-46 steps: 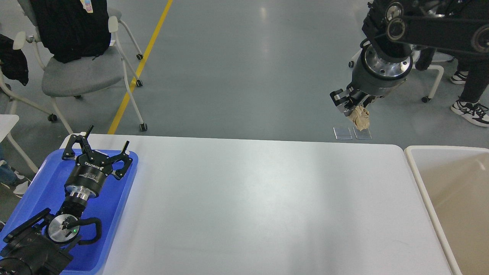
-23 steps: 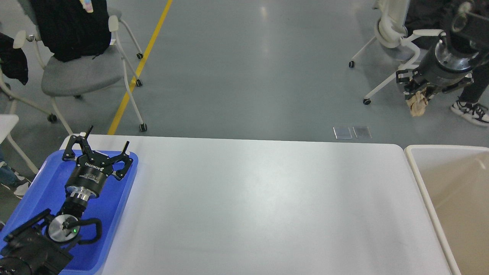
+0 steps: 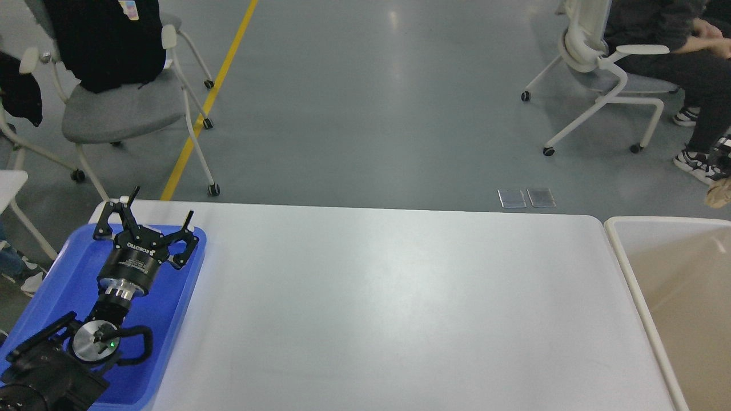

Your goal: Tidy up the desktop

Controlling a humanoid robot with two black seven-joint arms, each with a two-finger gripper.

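The white desktop is bare across its whole width. My left gripper is open and empty, resting over the far end of the blue tray at the desktop's left end. Only a dark sliver of my right gripper shows at the right frame edge, beyond the desktop's far right corner. A crumpled brown paper hangs right under it, just past the far rim of the beige bin. The rest of the right arm is out of view.
The beige white-rimmed bin stands against the desktop's right end. A grey chair with black clothes is at far left, and a white chair with a seated person at far right. A yellow floor line runs behind.
My right arm has swung to the right and lower with the brown paper, from beyond the far table edge to nearly out of frame above the bin's far rim. The left arm has not moved.
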